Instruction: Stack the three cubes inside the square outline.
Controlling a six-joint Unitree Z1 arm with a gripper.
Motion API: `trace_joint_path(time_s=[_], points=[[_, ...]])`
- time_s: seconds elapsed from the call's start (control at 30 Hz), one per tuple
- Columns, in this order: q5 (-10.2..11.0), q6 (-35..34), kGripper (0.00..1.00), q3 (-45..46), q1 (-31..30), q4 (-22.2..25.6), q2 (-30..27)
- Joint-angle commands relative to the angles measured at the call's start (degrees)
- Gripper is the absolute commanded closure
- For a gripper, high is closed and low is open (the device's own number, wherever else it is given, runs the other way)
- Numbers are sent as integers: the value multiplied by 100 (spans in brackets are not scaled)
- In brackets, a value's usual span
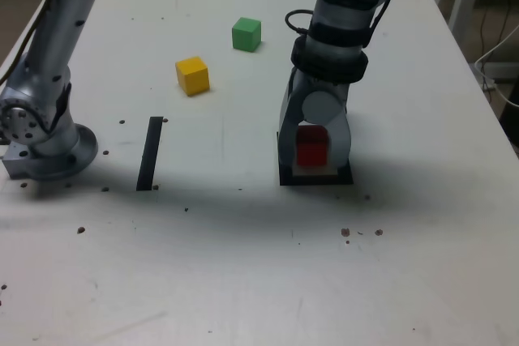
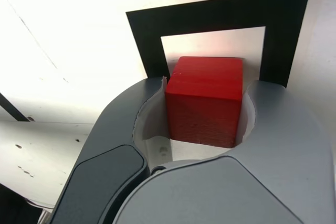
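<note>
The red cube (image 1: 312,147) (image 2: 206,98) sits between the two grey fingers of my gripper (image 1: 313,151) (image 2: 205,106), which is shut on it. It is held low over the pale centre of the black square outline (image 1: 316,177) (image 2: 210,17); whether it touches the table I cannot tell. The yellow cube (image 1: 193,75) lies on the white table toward the exterior view's left. Beyond it, farther back, rests the green cube (image 1: 246,34). Both are well away from the gripper.
A single straight black tape strip (image 1: 150,152) lies on the table at the exterior view's left. The arm's grey base (image 1: 45,139) stands at the left edge. Small dark specks dot the table (image 1: 259,281). White furniture legs and cables show past the table's right edge.
</note>
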Motion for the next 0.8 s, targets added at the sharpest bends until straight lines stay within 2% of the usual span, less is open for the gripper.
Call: trace_joint_path(time_s=[0.0,0.1,0.17,0.53,0.77], points=[[-3,30,44,11,17,-37,42],[-19,64,18,50,23,-88,53],[-27,83,8,69,26,-123,56],[-7,104,3,233,141,-171,-141],[252,34,1,649,462,-148,-792]])
